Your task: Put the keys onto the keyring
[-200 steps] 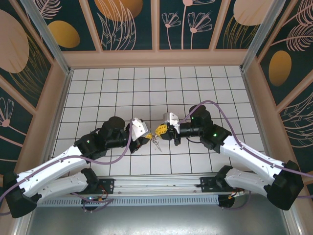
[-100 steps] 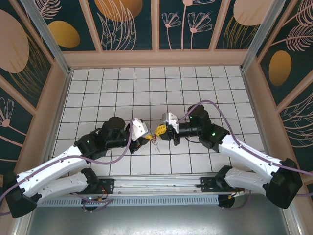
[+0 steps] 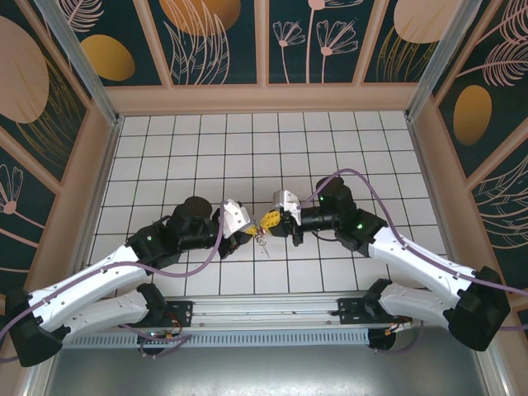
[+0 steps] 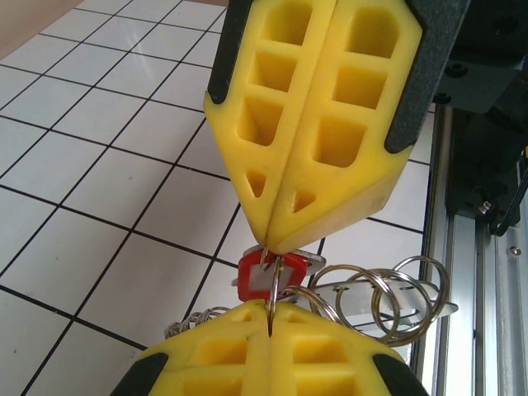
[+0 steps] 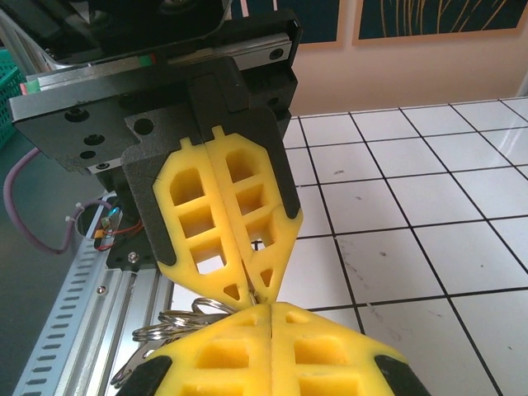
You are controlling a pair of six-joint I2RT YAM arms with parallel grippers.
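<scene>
Both grippers meet tip to tip above the tiled floor. My left gripper (image 3: 247, 233) (image 4: 271, 309) is shut on a thin wire ring of the keyring (image 4: 388, 297), and that ring runs through the head of the red key (image 4: 257, 279). My right gripper (image 3: 268, 221) (image 5: 271, 307) is shut, and its tip (image 4: 276, 247) holds at most a thin wire at the top of the red key from the other side. Several silver wire rings (image 5: 177, 326) hang beside the fingertips. The oval loop of the keyring is mostly hidden behind the fingers.
The white tiled floor (image 3: 247, 157) stretches back to the beige walls (image 3: 264, 97). The arms' aluminium mounting rail (image 3: 272, 309) (image 4: 478, 272) runs along the near edge, close below the hanging rings.
The right gripper has hardly moved and stays close to the left gripper's tip. Both stay shut, and the left arm has barely moved.
</scene>
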